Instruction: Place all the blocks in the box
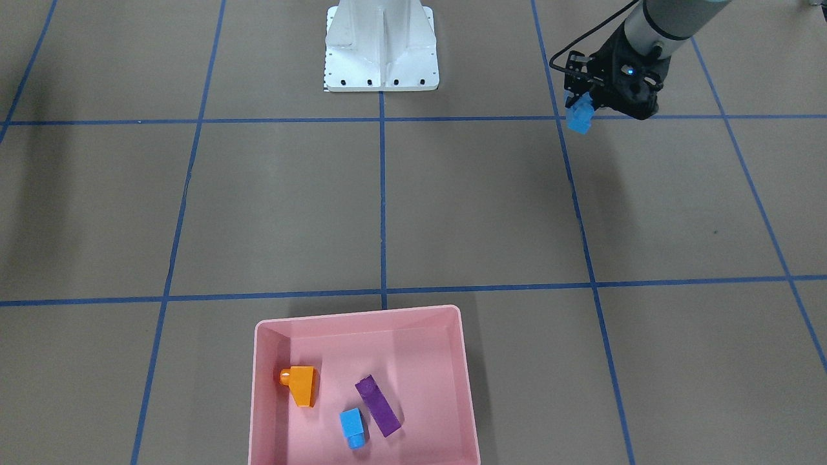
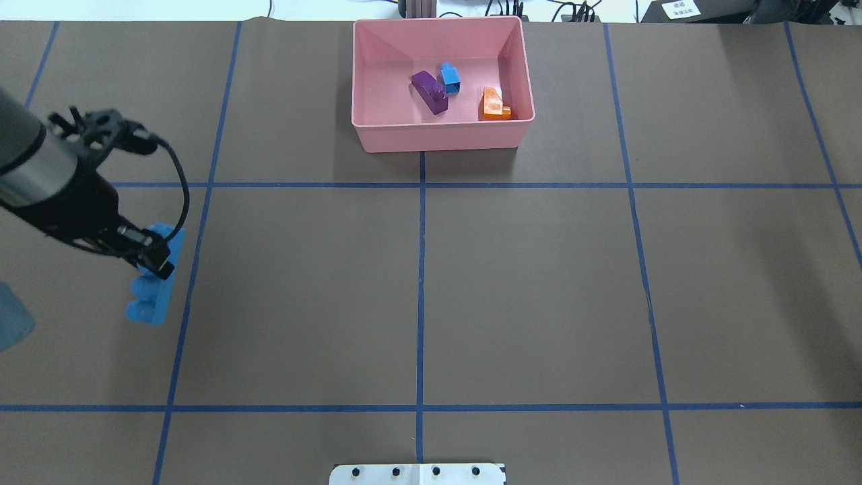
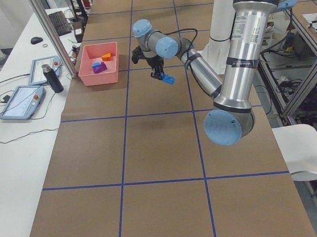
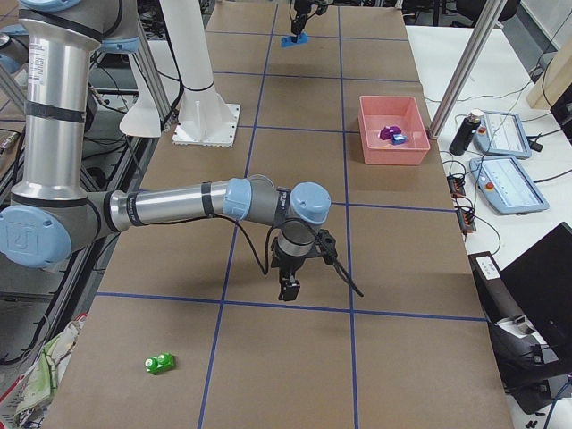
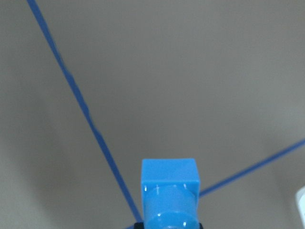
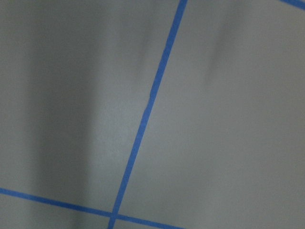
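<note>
Left gripper (image 2: 153,259) clenched on the long blue four-stud plastic brick (image 2: 149,296), on the robot's left. Right gripper (image 4: 289,288) points down; can't tell if it's clenched. Small green two-stud brick (image 4: 161,362) lies at the right end, well apart from the tray. Far edge: shallow pink plastic tray (image 2: 441,135) holds the orange sloped brick (image 2: 495,104), light-blue cube (image 2: 450,77) and long purple brick (image 2: 429,91).

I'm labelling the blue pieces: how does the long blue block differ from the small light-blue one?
The long blue block is clamped in the left gripper, outside the pink box; the small light-blue block lies loose inside it. The long blue block is clearly longer; the small light-blue block is stubby, cube-like. Both are blue studded bricks.
</note>
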You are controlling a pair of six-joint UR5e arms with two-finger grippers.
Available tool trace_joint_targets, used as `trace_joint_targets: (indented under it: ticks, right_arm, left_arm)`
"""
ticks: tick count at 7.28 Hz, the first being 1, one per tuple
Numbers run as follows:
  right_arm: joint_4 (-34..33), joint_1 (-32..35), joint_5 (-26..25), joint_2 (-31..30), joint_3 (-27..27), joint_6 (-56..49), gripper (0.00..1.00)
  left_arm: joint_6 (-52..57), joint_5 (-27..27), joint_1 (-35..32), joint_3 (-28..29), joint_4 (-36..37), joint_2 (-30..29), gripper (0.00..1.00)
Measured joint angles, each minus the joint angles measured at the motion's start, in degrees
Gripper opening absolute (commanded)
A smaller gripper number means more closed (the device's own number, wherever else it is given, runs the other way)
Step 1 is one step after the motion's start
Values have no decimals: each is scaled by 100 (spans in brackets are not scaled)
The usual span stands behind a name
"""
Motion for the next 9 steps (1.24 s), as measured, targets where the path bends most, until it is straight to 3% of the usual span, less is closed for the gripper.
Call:
trace_joint_targets:
  ticks: [2, 4, 7, 9]
  right_arm:
    - [-2, 3, 1, -496, -192, -656, 100]
    - [-2, 1, 3, -783, -497, -1296, 100]
    - [12, -6, -61, -984, -1067, -1916, 100]
    - [488, -6, -160, -1167, -1500, -1985, 100]
  left_arm:
    - [-373, -340, -662, 838, 63, -1116, 0]
    - [-1203, -370, -896, 1965, -499, -2285, 0]
    - [-2713, 90, -912, 4033, -2980, -3401, 0]
    - [-3442, 1101, -582, 5594, -4692, -4125, 0]
